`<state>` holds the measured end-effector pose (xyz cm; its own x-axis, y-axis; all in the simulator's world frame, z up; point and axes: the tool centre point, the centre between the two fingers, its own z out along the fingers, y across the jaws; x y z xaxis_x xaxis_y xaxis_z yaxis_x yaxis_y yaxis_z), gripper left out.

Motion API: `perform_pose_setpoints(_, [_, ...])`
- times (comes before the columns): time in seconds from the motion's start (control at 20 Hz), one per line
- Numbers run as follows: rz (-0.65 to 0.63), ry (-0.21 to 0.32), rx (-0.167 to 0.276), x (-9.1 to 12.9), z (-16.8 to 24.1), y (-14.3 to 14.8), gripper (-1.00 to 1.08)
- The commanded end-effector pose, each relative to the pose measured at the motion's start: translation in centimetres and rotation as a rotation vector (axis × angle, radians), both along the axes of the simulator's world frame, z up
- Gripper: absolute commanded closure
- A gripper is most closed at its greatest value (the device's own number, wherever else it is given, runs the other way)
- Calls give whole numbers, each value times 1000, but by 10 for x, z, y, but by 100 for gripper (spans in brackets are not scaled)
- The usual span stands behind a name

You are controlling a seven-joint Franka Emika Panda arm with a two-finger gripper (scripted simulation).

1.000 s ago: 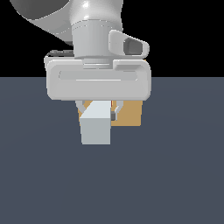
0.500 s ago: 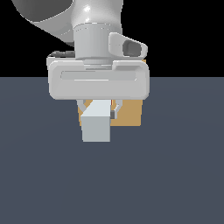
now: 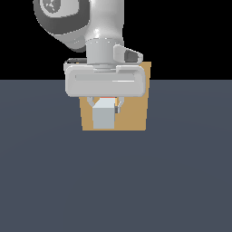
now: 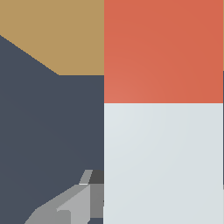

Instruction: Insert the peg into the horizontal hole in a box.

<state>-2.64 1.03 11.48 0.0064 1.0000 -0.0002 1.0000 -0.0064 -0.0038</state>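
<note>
In the exterior view the peg [image 3: 103, 115] shows end-on nearest the camera, its pale grey-white face square and flat, with a sliver of red-orange above it. The gripper [image 3: 105, 105] is clamped on the peg, one finger on either side just behind that pale end, under the broad hand. The bar looks rigid and probably light, with smooth flat sides that suit a pinch grip but could slip under an end-on push; a hold on the pale section seems right, leaving the red end free. Beyond stands the box [image 3: 134, 108]. The wrist view shows the red end reaching toward it. The hole is hidden.
</note>
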Motion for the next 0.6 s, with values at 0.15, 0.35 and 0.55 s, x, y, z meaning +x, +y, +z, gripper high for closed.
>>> perform_pose_setpoints(0.15, [0, -7, 0, 2, 4, 42, 108])
perform_pose_setpoints(0.35, [0, -8, 0, 3, 4, 57, 108])
perform_pose_setpoints(0.55, [0, -8, 0, 4, 4, 60, 108])
